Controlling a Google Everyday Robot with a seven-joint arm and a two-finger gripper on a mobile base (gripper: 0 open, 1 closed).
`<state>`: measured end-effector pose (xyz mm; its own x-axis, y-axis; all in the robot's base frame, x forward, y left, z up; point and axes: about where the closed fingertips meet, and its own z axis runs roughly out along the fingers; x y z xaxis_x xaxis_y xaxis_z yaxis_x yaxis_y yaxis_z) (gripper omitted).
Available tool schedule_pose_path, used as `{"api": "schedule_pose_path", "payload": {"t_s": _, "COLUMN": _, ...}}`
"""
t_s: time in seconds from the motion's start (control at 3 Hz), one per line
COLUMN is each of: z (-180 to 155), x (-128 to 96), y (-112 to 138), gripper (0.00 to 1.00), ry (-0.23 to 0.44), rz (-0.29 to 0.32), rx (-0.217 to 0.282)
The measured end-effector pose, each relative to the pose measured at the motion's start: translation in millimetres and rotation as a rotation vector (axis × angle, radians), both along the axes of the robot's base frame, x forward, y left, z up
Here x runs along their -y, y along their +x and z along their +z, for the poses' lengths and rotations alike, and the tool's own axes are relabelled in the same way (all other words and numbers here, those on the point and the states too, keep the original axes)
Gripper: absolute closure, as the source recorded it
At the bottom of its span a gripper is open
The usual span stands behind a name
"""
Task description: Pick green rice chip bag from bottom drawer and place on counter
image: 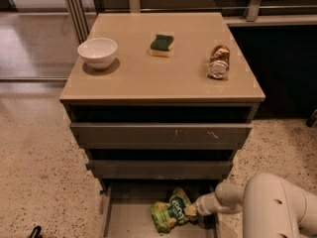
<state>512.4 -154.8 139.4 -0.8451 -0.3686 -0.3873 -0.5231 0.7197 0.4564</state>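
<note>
Green rice chip bag [171,213] sits in the bottom drawer [129,223], which stands pulled out beneath the two wider drawers [161,134]. It lies crumpled and tilted toward the right side of the grey floor, its lettered face turned up. The pincer [192,210] reaches in low from the right, at the end of the pale arm [277,207], and its tip meets the bag's right edge. Whether it has hold of the pouch or merely touches it, I cannot tell.

By my reading the task is at its first half. The drawer is open and the reach is made, but the green rice chip bag is not yet lifted clear. The rest is undone: a sure hold, a rise out of the shallow tray and past the fronts of the drawers above, then a carry up and over to the counter [158,81].

On that tan top a white bowl [97,52] stands at the left, a green-and-yellow sponge [162,44] sits near the middle back, and a small drink can lies on its side at the right. The front stretch looks the likeliest landing place.
</note>
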Motion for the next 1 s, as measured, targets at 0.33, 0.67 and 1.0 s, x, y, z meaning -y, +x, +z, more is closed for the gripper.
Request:
{"api": "schedule_pose_path", "payload": {"t_s": 0.33, "z": 16.7, "x": -0.5, "y": -3.3, "gripper": 1.00, "ry": 0.055, "rz": 0.017, "rx": 0.007}}
{"api": "schedule_pose_path", "payload": {"t_s": 0.67, "z": 60.3, "x": -1.4, "y": -17.6, "gripper": 1.00, "ry": 0.120, "rz": 0.068, "rx": 0.041}}
{"api": "schedule_pose_path", "payload": {"t_s": 1.0, "z": 128.5, "x": -16.4, "y": -31.8, "gripper": 1.00, "ry": 0.216, "rz": 0.178, "rx": 0.102}}
